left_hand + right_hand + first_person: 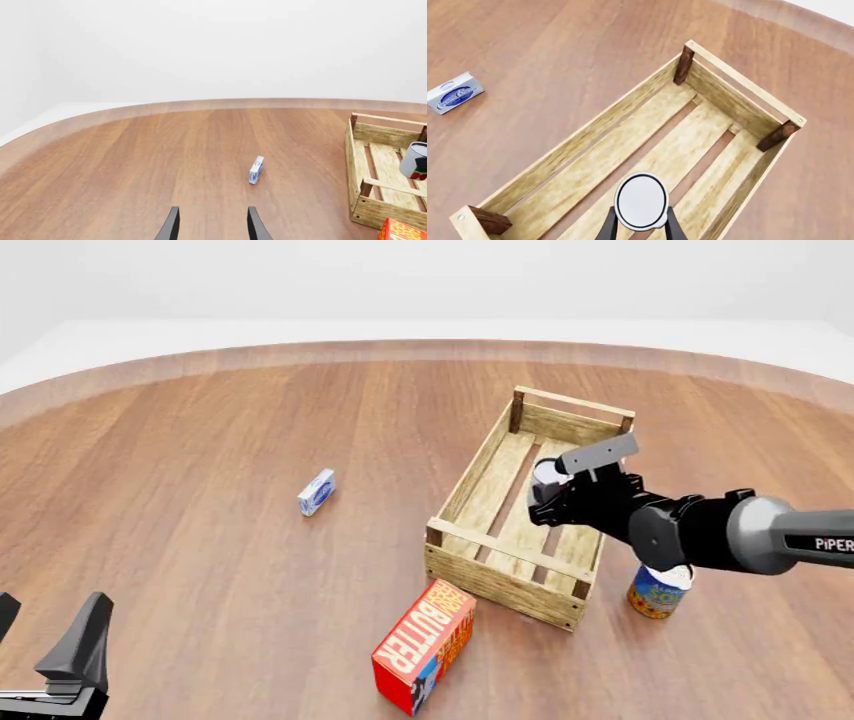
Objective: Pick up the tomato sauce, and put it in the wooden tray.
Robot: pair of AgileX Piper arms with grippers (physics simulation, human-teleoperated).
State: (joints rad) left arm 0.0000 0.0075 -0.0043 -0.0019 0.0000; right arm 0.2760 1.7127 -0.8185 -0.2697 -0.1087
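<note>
The tomato sauce (546,476) is a small can with a silver-white top. My right gripper (553,492) is shut on it and holds it over the inside of the wooden tray (463,487), near the tray's far half. In the right wrist view the can's top (641,201) sits between the fingers (608,229), with the tray's slats (580,140) below. The left wrist view shows the can (415,159) tilted, above the tray (363,165). My left gripper (47,628) is open and empty at the near left, also seen in its own view (213,226).
A blue-and-yellow can (658,590) stands right of the tray under my right arm. A red butter box (427,643) lies in front of the tray. A small blue-white box (316,491) lies left of the tray, ahead of my left gripper (256,169).
</note>
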